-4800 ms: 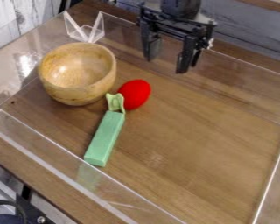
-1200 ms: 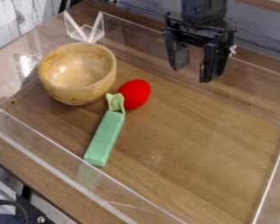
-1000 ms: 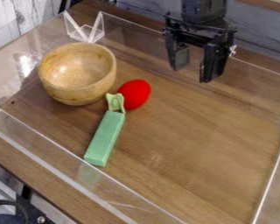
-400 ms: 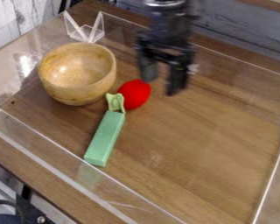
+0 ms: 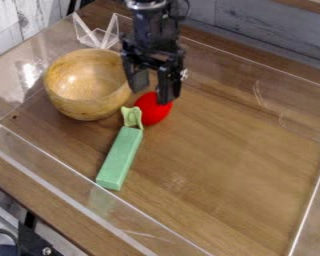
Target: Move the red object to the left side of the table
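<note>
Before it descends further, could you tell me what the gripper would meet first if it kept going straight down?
Most likely the red object: the open gripper points down right above it, though depth from this one view is uncertain.

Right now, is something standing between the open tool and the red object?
Nothing visible does. The tool is open directly above the red object, its fingers partly covering it. The wooden bowl and green block lie beside it, not between.

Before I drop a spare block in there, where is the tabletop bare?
Bare: the table's right half, out to the clear walls, and the front strip below the green block. Crowded: the left-centre cluster, wooden bowl, red object and open hand above it.
</note>
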`<action>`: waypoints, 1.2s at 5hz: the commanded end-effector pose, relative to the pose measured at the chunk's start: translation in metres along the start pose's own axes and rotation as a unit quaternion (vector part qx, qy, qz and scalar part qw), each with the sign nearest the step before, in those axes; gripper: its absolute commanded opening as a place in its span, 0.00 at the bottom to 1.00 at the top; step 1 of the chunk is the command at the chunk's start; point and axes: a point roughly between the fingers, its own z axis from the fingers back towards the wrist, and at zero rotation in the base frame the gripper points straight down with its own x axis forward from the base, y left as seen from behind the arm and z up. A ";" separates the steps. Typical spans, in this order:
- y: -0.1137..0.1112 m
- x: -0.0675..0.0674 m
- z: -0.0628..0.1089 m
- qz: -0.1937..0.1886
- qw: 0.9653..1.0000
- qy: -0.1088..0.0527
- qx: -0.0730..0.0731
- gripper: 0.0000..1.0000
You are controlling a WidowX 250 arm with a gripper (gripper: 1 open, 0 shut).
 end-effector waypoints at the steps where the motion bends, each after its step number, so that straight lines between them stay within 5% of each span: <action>1: 0.005 0.003 0.011 0.006 0.999 -0.039 0.019 1.00; 6: 0.020 0.016 -0.020 0.047 0.996 -0.070 0.029 1.00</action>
